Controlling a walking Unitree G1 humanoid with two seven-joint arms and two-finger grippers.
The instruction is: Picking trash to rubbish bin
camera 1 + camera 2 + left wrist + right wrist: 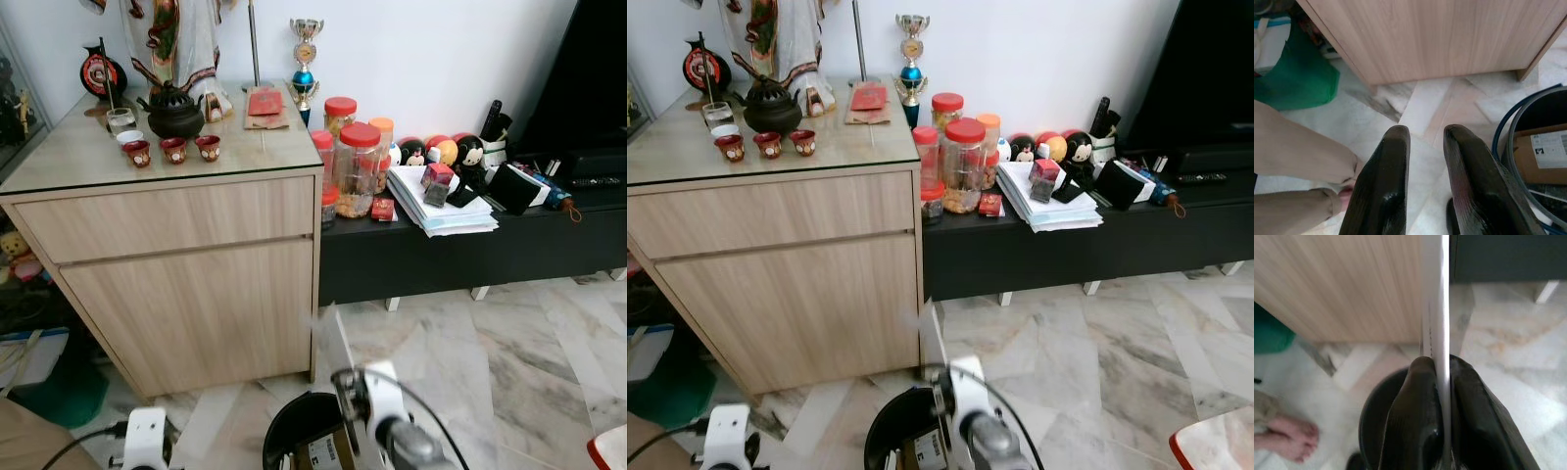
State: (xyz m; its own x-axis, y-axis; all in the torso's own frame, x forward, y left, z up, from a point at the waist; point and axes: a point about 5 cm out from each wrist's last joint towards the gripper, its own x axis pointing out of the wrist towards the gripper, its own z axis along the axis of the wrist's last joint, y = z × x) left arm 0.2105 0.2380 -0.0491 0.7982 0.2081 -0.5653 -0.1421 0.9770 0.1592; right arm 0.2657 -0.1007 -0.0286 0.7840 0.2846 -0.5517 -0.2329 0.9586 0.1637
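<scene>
Nearly done, by the look of it: right pincer (pixel 1439 382) clamped on a thin, flat white sheet of paper (pixel 1436 308), held edge-up directly above the round black rubbish bin (pixel 1376 416). Release left. Inside the bin, a brown cardboard box (pixel 1542 156). Left pincer (pixel 1425 161) slightly parted, empty, beside the bin over glossy marble floor (pixel 1376 112).

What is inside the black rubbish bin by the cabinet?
The rubbish bin holds a brown cardboard box with a white label. The bin's deeper contents are hidden. The right gripper holds a thin white sheet above it.
</scene>
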